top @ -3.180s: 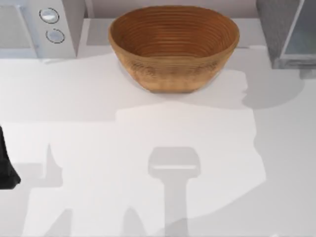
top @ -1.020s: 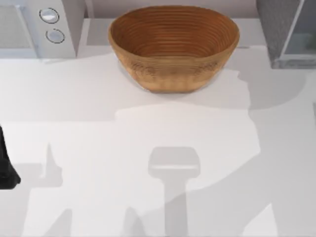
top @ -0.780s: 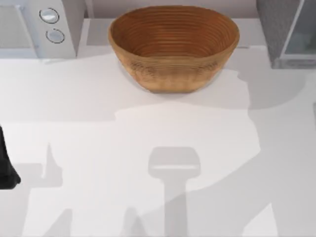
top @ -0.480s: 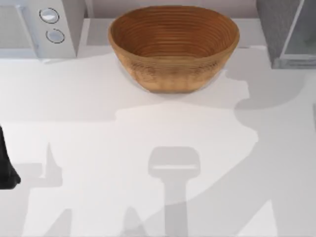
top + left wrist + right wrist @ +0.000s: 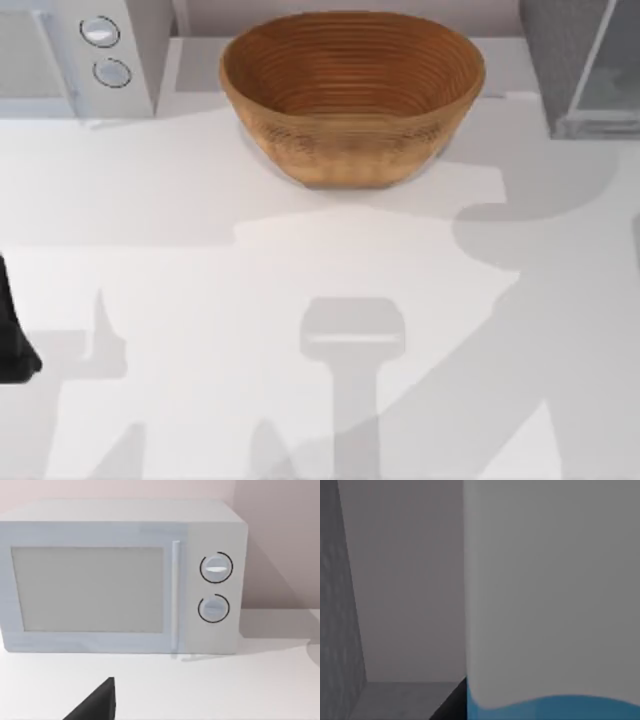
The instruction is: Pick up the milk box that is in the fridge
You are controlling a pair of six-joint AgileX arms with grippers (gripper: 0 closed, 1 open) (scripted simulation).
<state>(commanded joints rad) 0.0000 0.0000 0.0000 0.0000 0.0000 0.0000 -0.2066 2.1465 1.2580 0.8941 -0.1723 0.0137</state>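
The milk box [image 5: 552, 595] stands very close, its pale upper face running down to a wavy blue band along its base. Beside it are the grey inner walls and floor of the fridge [image 5: 405, 590], and a dark wedge touches the carton's lower corner.

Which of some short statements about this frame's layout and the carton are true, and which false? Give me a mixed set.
1. The bowl sits at the table's far edge between the microwave and the fridge. True.
2. The microwave door is open. False: it is closed.
3. The bowl holds the milk box. False: the bowl is empty.
4. The right wrist view is close against the milk box, white above a blue band. True.
5. The microwave has three dials. False: two.
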